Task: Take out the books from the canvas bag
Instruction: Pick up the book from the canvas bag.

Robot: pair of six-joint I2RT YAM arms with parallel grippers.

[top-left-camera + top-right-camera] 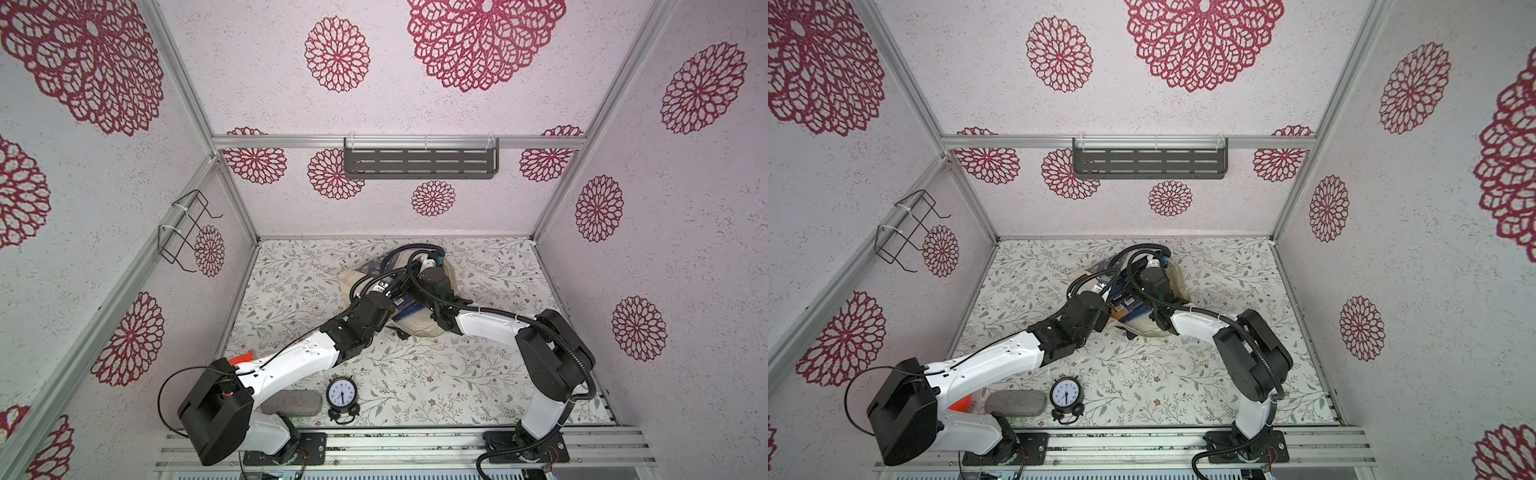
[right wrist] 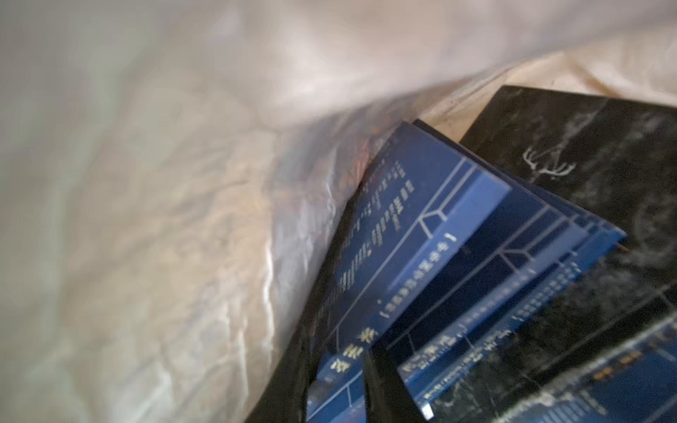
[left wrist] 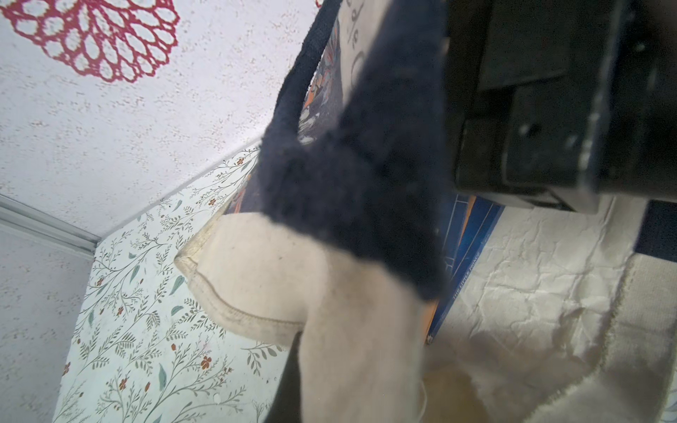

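Left end effector (image 1: 388, 282) is pinched tight on the navy strap handle (image 3: 348, 183) of the floppy cream canvas bag (image 1: 419, 328), seemingly to hold its mouth up. Right end effector (image 2: 351, 392) reaches inside that mouth, over the thin navy and black books (image 2: 421, 227); whether it grips one I cannot tell. Bare floral desk (image 1: 457, 374) on the robot's side of the bag offers room; a round black alarm clock (image 1: 341, 395) sits well apart.

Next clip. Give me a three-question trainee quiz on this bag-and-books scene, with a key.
1. True or false: all the books already lie outside the canvas bag.
2. The alarm clock stands nearer which arm's base? A left, B right.
3. Which arm reaches into the bag's mouth?
Key: 1 false; 2 A; 3 the right arm.
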